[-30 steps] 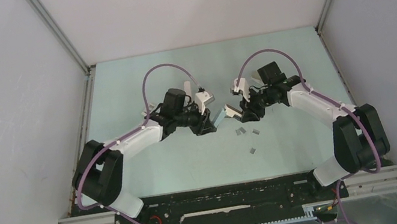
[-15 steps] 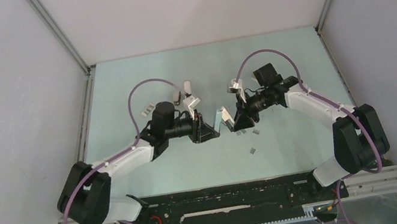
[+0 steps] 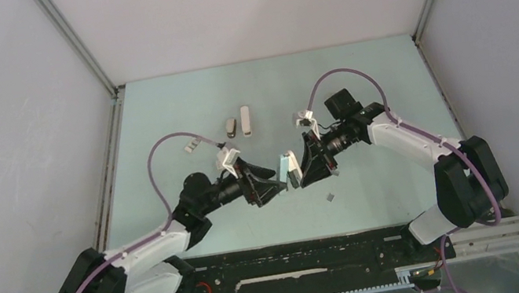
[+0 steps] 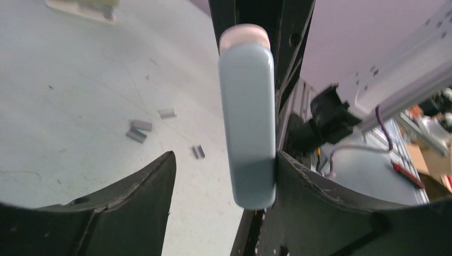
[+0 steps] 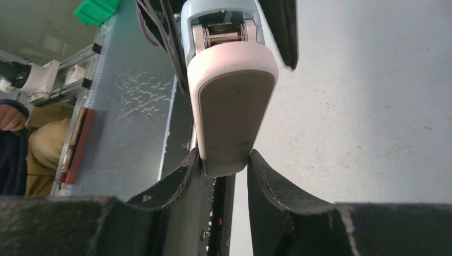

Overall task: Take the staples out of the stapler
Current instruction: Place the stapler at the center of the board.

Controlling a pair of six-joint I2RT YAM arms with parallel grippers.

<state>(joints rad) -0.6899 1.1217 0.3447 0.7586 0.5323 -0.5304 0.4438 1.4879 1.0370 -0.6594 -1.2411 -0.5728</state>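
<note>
- A light blue stapler (image 5: 229, 101) is clamped in the right gripper (image 5: 224, 154); the left gripper (image 4: 225, 160) is spread wide.
- The stapler (image 3: 231, 126) is seen untouched at eleven o'clock; with one-sided support, the blue one could be dropped onto loose staples (image 4: 139, 130).

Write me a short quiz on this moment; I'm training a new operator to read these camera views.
1. True or false: the left fingers and the right fingers both clamp the light blue stapler.
2. Where do the loose staples lie? A) on the table B) in a tray C) on an arm
3. Besides the held one, how many staplers lie on the table?

Key:
1. False: only the right fingers clamp it; the left stand open, one side touching.
2. A
3. Two: a small greyish stapler and a slim white stapler.
</note>
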